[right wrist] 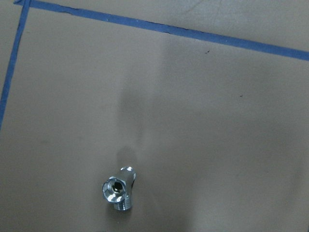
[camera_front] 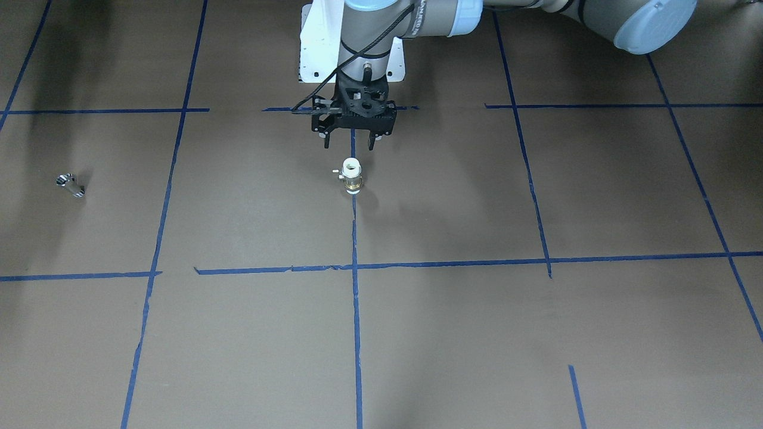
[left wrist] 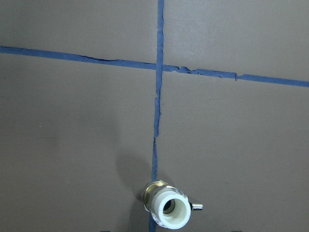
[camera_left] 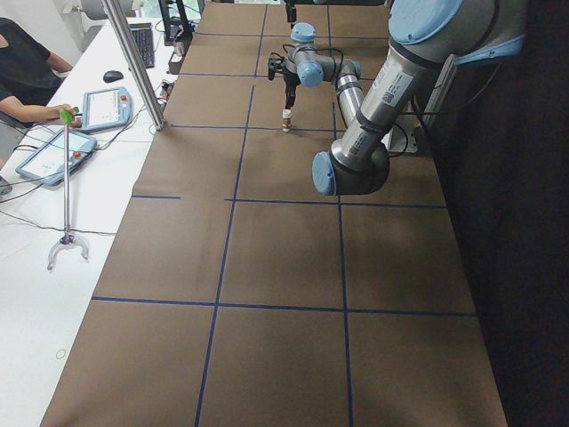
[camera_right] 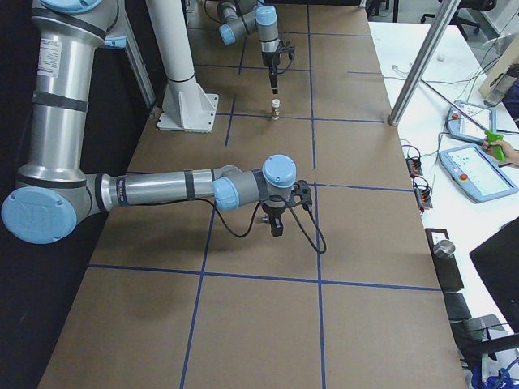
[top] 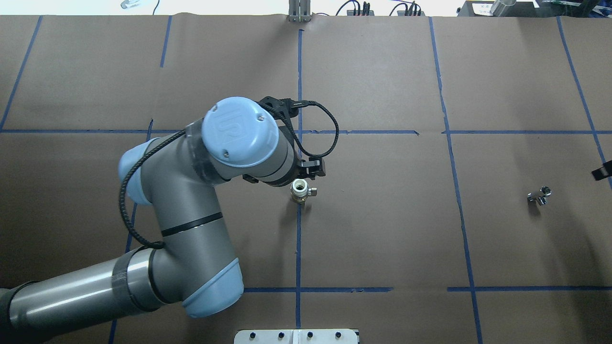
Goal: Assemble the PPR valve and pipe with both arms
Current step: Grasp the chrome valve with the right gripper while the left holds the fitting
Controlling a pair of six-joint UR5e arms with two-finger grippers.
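The PPR valve (camera_front: 351, 177) stands upright on a blue tape line at the table's middle, its white end up and its side stem showing; it also shows in the overhead view (top: 300, 190) and the left wrist view (left wrist: 166, 209). My left gripper (camera_front: 349, 142) hangs just above it, open and empty. The pipe (camera_front: 70, 185) lies alone on the paper far to my right (top: 539, 196) and shows in the right wrist view (right wrist: 119, 189). My right gripper (camera_right: 276, 225) hovers near the pipe. Only a black sliver of it (top: 601, 172) shows overhead, so I cannot tell whether it is open.
The brown paper table carries a grid of blue tape lines (camera_front: 453, 263). The white bolted pedestal base (camera_front: 313, 53) stands behind the valve. A side table with tablets (camera_left: 102, 107) and a metal post (camera_left: 133, 62) lies along the far edge.
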